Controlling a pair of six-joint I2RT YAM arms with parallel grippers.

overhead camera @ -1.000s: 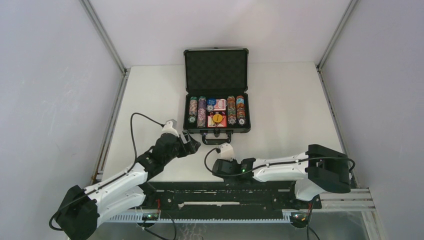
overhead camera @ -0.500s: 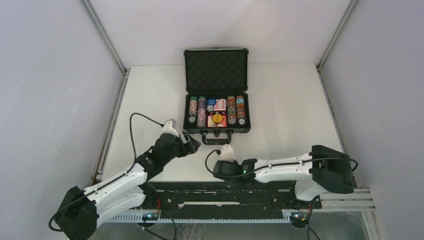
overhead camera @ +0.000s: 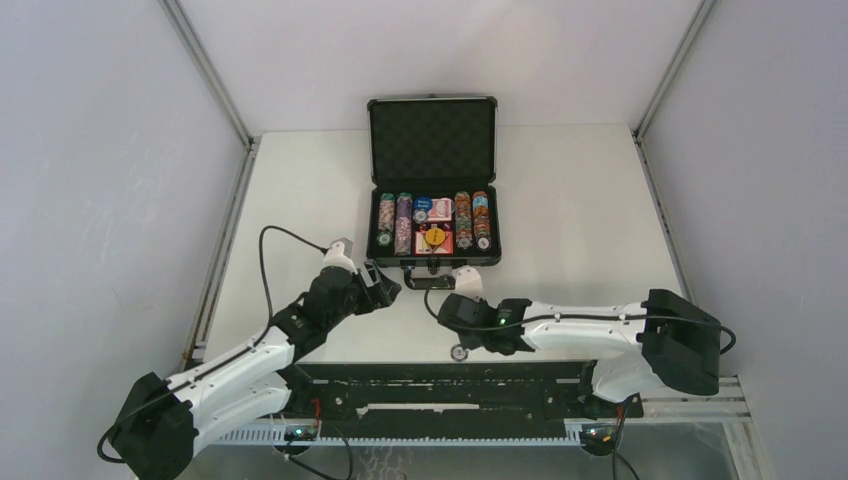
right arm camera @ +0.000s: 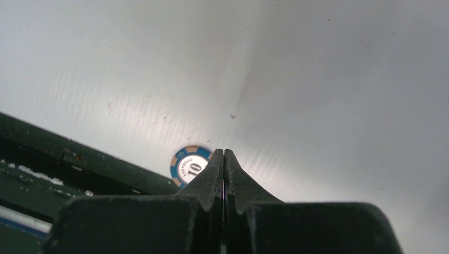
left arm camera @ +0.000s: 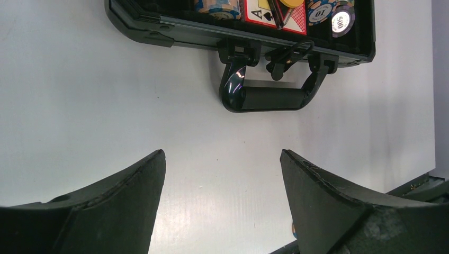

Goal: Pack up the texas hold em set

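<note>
Chip-fetching step, by the look: briefcase (overhead camera: 497, 240) lies open with chips (overhead camera: 386, 222) slotted, one stray chip (right arm camera: 190, 166) sits at the near edge just beside the right gripper (right arm camera: 223, 153), closed and empty, left gripper (left arm camera: 222, 156) gaping near the handle (left arm camera: 272, 98), so next the right jaws likely must part to straddle it.

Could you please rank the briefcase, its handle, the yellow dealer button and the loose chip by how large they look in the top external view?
1. briefcase, by far the largest
2. handle
3. yellow dealer button and loose chip: both tiny and too alike to rank.
</note>
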